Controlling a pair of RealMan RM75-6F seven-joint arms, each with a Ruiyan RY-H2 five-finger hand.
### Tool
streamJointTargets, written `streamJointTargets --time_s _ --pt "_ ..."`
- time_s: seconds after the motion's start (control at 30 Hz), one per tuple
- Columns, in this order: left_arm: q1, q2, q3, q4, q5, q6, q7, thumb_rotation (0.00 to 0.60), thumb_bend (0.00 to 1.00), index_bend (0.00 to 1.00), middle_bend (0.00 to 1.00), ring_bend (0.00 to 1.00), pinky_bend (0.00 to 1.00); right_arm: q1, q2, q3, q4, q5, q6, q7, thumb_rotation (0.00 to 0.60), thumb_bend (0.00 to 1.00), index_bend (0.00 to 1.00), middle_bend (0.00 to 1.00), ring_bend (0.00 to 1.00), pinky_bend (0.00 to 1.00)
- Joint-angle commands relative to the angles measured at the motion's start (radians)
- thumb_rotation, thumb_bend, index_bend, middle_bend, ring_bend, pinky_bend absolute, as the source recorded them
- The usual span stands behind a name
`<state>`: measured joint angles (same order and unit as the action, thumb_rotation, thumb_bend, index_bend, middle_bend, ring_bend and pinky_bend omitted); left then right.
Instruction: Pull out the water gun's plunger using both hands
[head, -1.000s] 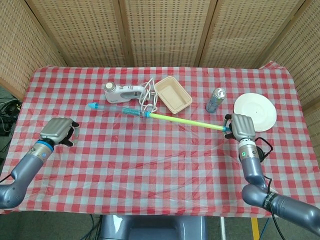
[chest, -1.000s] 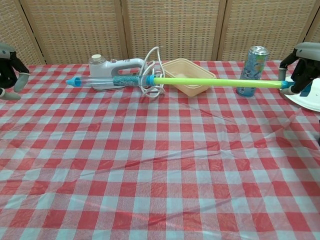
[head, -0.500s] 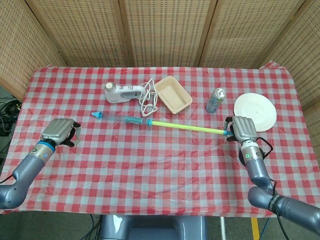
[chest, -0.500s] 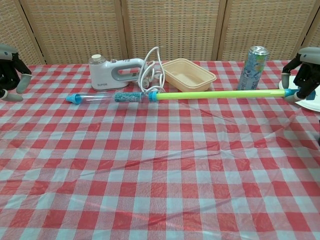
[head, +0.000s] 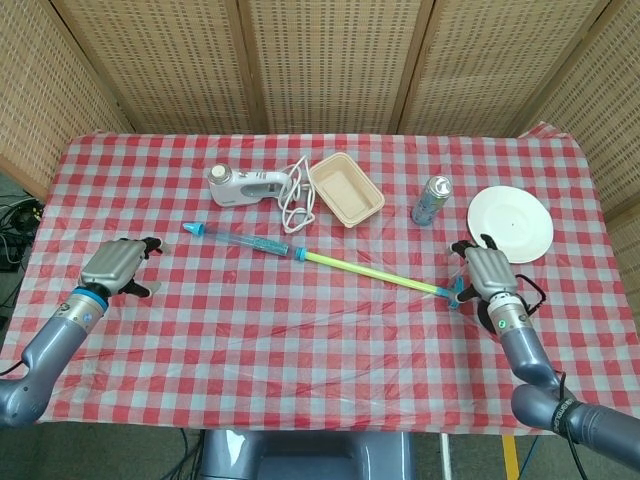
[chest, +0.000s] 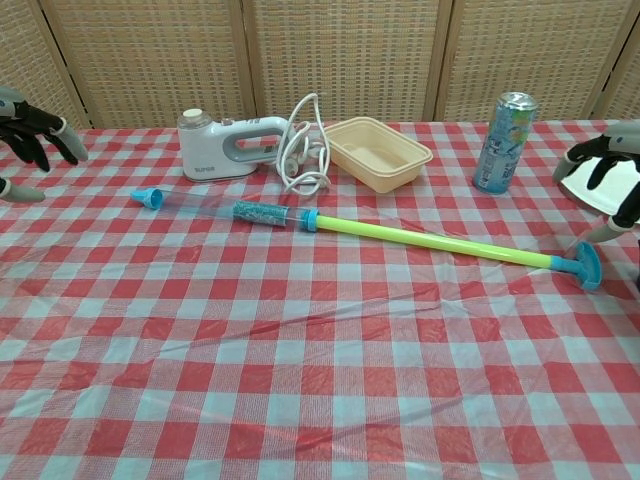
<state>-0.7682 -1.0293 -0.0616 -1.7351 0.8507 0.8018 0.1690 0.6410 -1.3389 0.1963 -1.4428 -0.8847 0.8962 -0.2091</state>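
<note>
The water gun lies flat on the checked cloth, slanting from back left to front right. Its clear barrel (head: 240, 240) (chest: 215, 206) ends in a blue tip at the left. The yellow-green plunger rod (head: 370, 270) (chest: 430, 240) is drawn far out and ends in a blue handle (head: 455, 295) (chest: 587, 268). My right hand (head: 487, 275) (chest: 608, 172) hovers just right of that handle, fingers spread, holding nothing. My left hand (head: 112, 267) (chest: 30, 125) is just left of the barrel tip, fingers apart and empty.
A white garment steamer (head: 245, 185) with its coiled cord (head: 297, 200) lies behind the barrel. A beige container (head: 345, 189), a drink can (head: 431, 200) and a white plate (head: 510, 223) stand along the back right, the plate close to my right hand.
My right hand brought the plunger handle forward and down, then let go; the gun now rests on the cloth. The fingers of my left hand have spread apart.
</note>
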Motion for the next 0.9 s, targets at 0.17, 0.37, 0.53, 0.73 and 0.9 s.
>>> streamJointTargets --time_s 0.17,0.37,0.53,0.73,0.9 --pt "0.087 -0.002 -0.006 -0.015 0.114 0.112 -0.071 0.6 0.24 0.0 0.0 0.0 0.0 -0.052 0.021 -0.01 -0.053 -0.057 0.075 0.043 0.6 0.18 0.09 0.0 0.0 0.0" --pt "0.207 -0.056 0.029 -0.004 0.242 0.333 -0.039 0.6 0.22 0.0 0.0 0.0 0.0 -0.141 0.046 -0.06 -0.123 -0.188 0.209 0.081 0.6 0.15 0.04 0.0 0.0 0.0" --pt "0.309 -0.123 0.069 0.03 0.316 0.508 0.03 0.6 0.2 0.0 0.0 0.0 0.0 -0.228 0.048 -0.118 -0.143 -0.323 0.351 0.104 0.6 0.15 0.0 0.0 0.0 0.0" --pt "0.41 -0.177 0.11 0.073 0.384 0.623 0.057 0.6 0.19 0.0 0.0 0.0 0.0 -0.309 0.014 -0.174 -0.077 -0.432 0.461 0.126 0.6 0.15 0.0 0.0 0.0 0.0" --pt "0.479 -0.198 0.125 0.103 0.432 0.696 0.045 0.6 0.19 0.0 0.0 0.0 0.0 -0.362 0.001 -0.202 -0.028 -0.496 0.521 0.173 0.6 0.15 0.0 0.0 0.0 0.0"
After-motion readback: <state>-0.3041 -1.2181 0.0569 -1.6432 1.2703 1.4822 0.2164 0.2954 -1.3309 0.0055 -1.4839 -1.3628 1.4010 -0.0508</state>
